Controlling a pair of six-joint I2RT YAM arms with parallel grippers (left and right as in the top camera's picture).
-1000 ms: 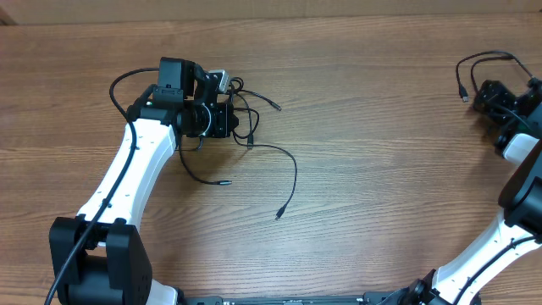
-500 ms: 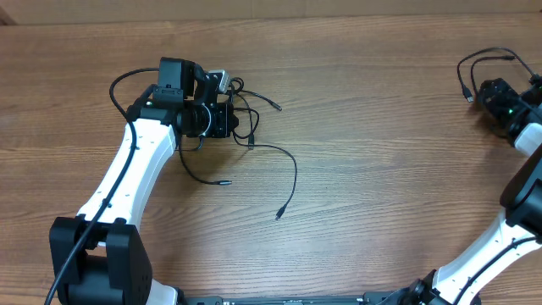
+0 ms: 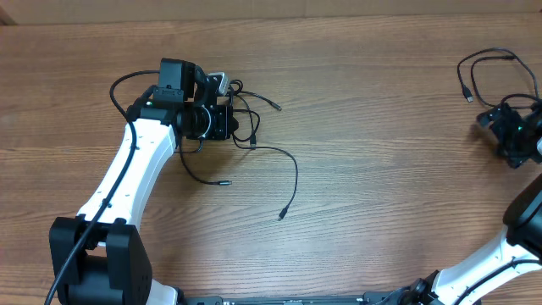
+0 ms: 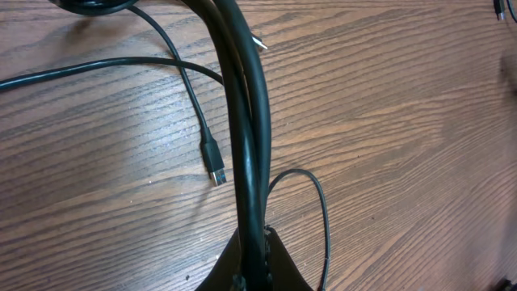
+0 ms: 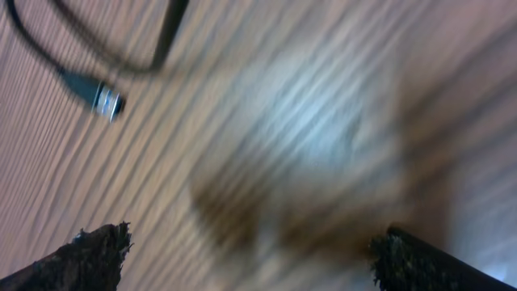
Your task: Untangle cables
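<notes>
At the left edge of the cables [image 3: 254, 127] tangled on the table [image 3: 381, 195], pinches a bundle of their black cords tight in the left gripper [image 4: 260, 252], jaws clenched. Far right of that tangle, holds the right gripper [image 5: 254, 259] spread wide, grasping nothing, near a separate looped cable [image 3: 484, 61] and its plug [image 5: 105, 101].

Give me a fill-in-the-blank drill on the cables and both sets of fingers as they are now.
1. The left fingers are ___ on the cables.
2. The right fingers stand ___, holding nothing.
3. A lone cable lies apart from the tangle, nearest the ___ fingers.
Missing words: shut; open; right.
</notes>
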